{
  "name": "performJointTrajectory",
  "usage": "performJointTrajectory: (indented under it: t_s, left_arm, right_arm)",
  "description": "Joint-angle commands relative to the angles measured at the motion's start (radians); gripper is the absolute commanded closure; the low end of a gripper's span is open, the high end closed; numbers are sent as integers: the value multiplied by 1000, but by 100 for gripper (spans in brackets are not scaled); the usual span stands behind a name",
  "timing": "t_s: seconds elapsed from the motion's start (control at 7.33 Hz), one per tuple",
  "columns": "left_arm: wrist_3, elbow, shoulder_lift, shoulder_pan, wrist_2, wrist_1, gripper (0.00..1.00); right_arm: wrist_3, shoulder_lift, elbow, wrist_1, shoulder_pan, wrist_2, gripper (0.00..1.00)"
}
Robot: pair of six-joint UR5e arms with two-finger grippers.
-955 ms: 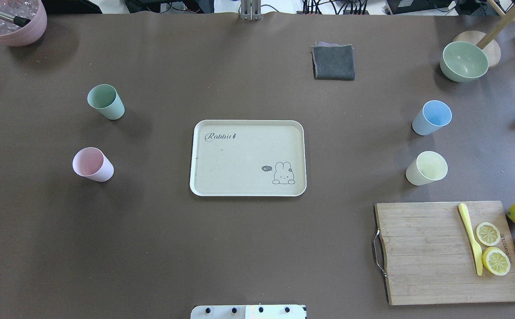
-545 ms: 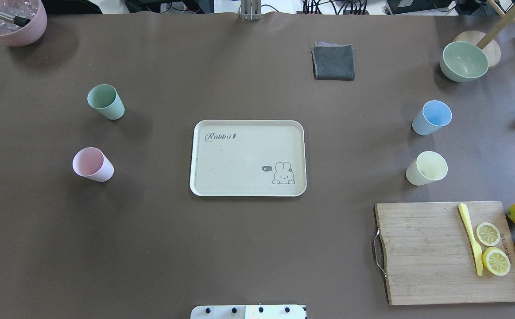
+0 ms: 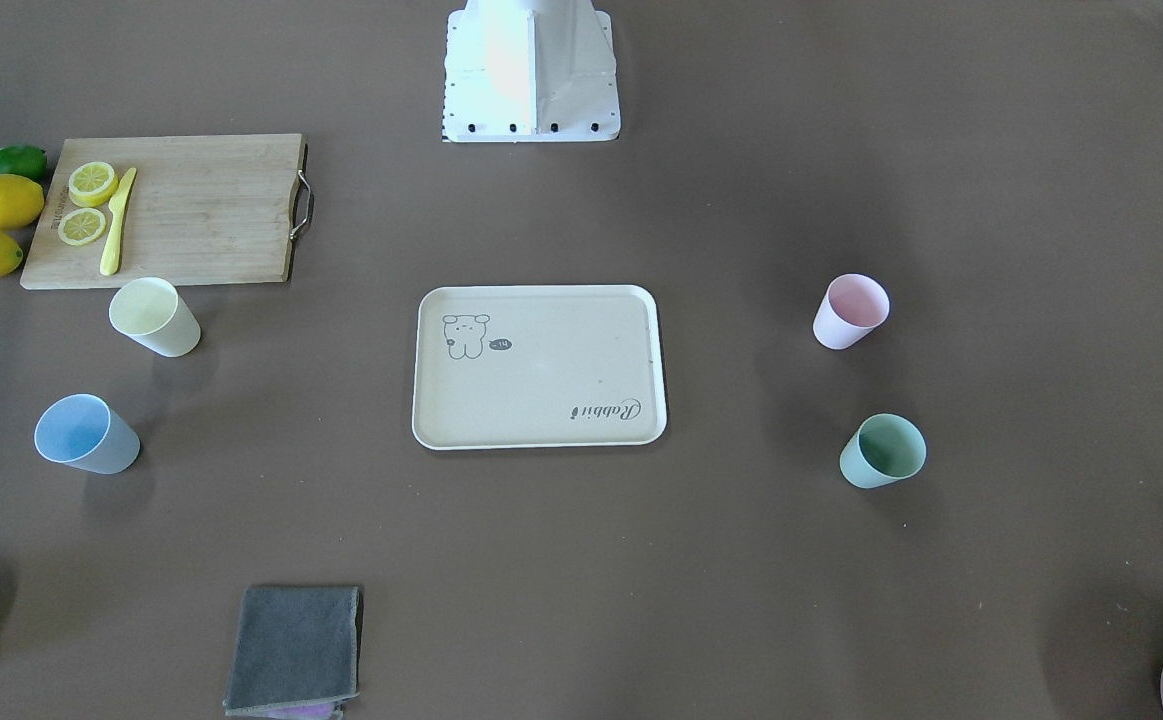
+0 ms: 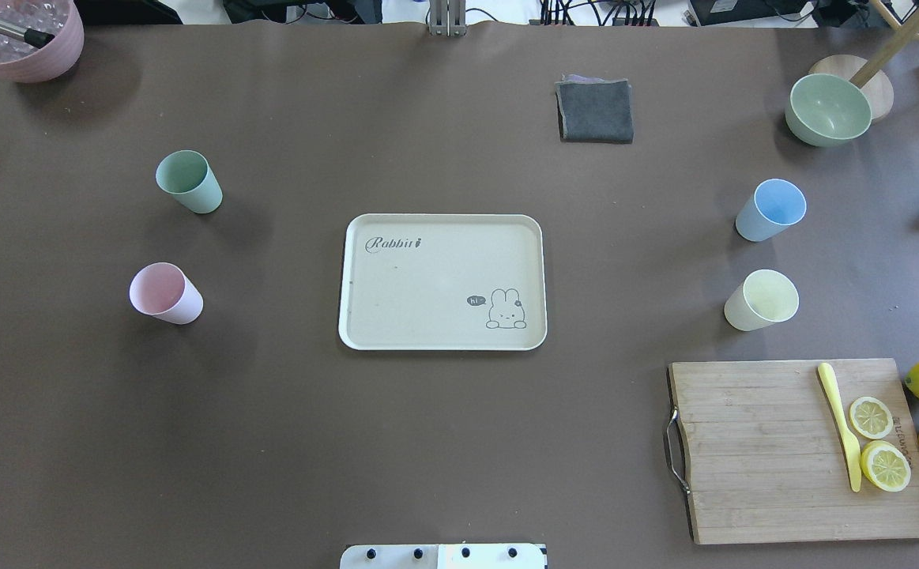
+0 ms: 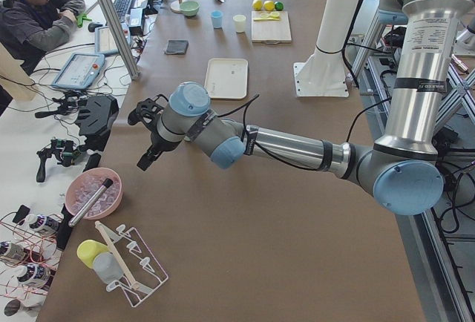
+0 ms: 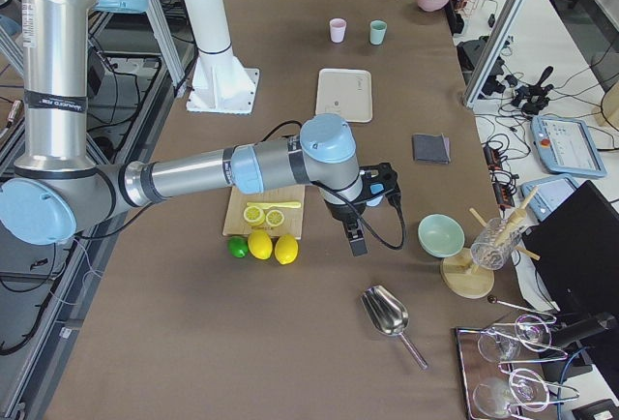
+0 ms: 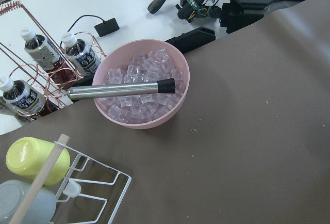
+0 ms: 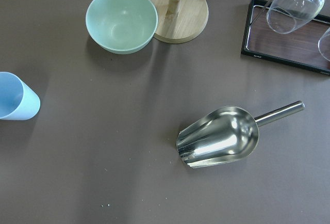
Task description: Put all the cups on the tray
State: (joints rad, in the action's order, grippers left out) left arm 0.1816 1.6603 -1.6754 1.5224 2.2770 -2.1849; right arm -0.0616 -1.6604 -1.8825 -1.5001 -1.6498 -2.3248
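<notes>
The cream rabbit tray [image 4: 427, 292] lies empty at the table's middle. The mint green cup [image 4: 188, 182] and the pink cup [image 4: 165, 293] stand upright to its left. The light blue cup [image 4: 771, 209] and the pale yellow cup [image 4: 761, 299] stand upright to its right. My left gripper [image 5: 145, 155] shows only in the exterior left view, over the table end near the ice bowl. My right gripper [image 6: 356, 241] shows only in the exterior right view, past the lemons. I cannot tell whether either is open or shut. The blue cup also shows in the right wrist view [image 8: 15, 102].
A wooden cutting board [image 4: 751, 450] with lemon slices and a yellow knife [image 4: 840, 423] lies near the yellow cup. A grey cloth [image 4: 595, 111], a green bowl [image 4: 827, 109] and a pink ice bowl [image 4: 20, 39] sit at the far side. A metal scoop [image 8: 219, 136] lies at the right end.
</notes>
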Motion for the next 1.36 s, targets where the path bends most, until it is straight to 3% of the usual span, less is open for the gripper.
performJointTrajectory:
  t_s: [0.0,0.27,0.41,0.68,0.95,1.09,1.23]
  left_arm:
    - [332,26,17,-150,-2,-30,2]
    - [604,100,72,-307,-13,-96,2]
    - [681,107,69,-406,-16,-89,2]
    - [772,96,43,-595,-175,-75,2]
    - [776,92,46,-680,-226,-75,3]
    - [766,87,54,-688,-226,-75,18]
    - [756,88,56,-696,-225,-75,49]
  right_arm:
    - [296,13,5,67,100,-8,0]
    - [650,46,5,190,247,25,0]
    - [711,48,6,217,295,59,0]
    - [712,50,8,219,321,67,0]
    - [712,50,8,221,323,67,0]
    - [710,50,8,221,323,67,0]
    - [710,50,8,221,323,67,0]
